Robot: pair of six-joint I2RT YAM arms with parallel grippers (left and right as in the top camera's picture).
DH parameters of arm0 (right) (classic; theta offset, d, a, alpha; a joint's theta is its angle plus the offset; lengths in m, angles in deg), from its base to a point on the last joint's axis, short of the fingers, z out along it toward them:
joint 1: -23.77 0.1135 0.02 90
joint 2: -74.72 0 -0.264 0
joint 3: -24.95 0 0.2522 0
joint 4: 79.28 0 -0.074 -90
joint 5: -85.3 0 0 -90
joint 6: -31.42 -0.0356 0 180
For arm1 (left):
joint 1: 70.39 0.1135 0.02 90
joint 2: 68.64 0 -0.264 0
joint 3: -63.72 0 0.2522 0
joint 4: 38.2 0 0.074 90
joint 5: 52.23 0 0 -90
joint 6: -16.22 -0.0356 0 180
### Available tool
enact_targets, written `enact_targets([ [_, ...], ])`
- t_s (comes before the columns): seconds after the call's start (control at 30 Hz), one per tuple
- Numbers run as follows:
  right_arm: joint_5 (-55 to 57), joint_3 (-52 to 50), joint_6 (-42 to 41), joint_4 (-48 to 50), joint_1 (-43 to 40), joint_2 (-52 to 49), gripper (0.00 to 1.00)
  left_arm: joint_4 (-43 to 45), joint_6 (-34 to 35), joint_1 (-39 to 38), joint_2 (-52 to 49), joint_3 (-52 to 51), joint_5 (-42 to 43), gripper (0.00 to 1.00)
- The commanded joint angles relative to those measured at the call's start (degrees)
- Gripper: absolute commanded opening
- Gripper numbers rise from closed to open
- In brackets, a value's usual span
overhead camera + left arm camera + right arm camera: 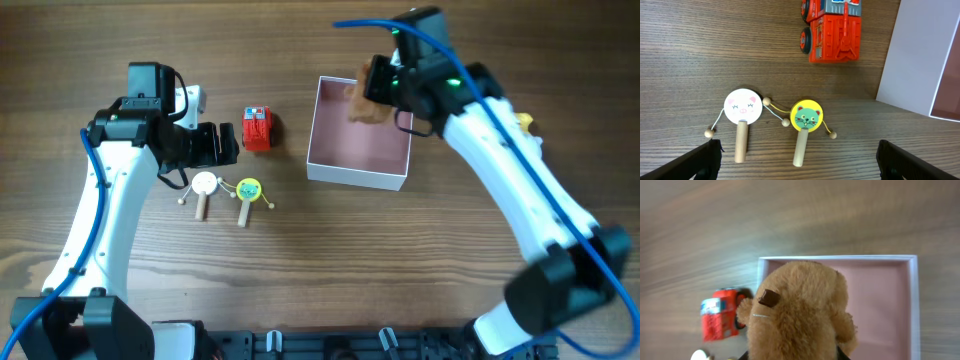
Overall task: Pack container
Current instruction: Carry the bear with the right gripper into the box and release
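**Right hand** [378,92]: clamped on a brown teddy bear [795,310], held over one edge of the container [365,150]. The container lies on the table [300,260] right of centre, its pink floor bare.

**Left hand** [222,143]: spread wide and holding nothing, above a pig drum [743,106] and a cat drum [806,116], near a red toy truck [832,30].

**Risk:** the bear overhangs the container's wall. Released here, it would likely drop into the container, but might shift the light box.

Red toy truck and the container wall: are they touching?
Apart. The left wrist view shows a strip of bare table between the red toy truck and the white wall of the container.
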Motion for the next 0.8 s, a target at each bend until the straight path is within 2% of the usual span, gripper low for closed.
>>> enact_targets([
  [0.0, -0.98, -0.92, -6.58, 3.96, 1.79, -9.44, 0.04, -0.17, -0.87, 0.24, -0.35, 1.01, -0.31, 1.0],
  [0.1, -5.79, -0.9, -4.15, 8.59, 1.99, -15.1, 0.04, -0.17, -0.87, 0.24, -0.35, 1.01, -0.31, 1.0],
  [0.17, -5.9, -0.9, -3.85, 9.68, 1.99, -15.8, 0.14, -0.17, -0.87, 0.24, -0.35, 1.01, -0.31, 1.0],
  [0.23, -6.86, -0.79, 0.39, 11.74, 1.99, -15.72, 0.48, -0.17, -0.87, 0.24, -0.35, 1.01, -0.31, 1.0],
  [0.3, -7.02, 0.09, 5.44, 11.8, 1.97, -15.26, 0.69, -0.17, -0.87, 0.24, -0.35, 1.01, -0.31, 1.0],
  [0.43, -6.97, 1.62, 10.69, 10.38, 1.9, -10.29, 0.76, -0.17, -0.87, 0.24, -0.35, 1.01, -0.31, 1.0],
  [0.57, -4.17, 1.62, 11.1, 7.65, 0.35, -1.81, 0.83, -0.17, -0.87, 0.24, -0.35, 1.01, -0.31, 1.0],
  [0.67, 3.28, 1.62, 11.08, 1.53, -4.63, 6.71, 0.89, -0.17, -0.85, 0.24, -0.35, 1.01, -0.31, 1.0],
  [0.77, 12.61, 1.6, 10.95, -4.83, -11.21, 10.34, 0.91, -0.17, -0.87, 0.24, -0.35, 1.01, -0.31, 1.0],
])
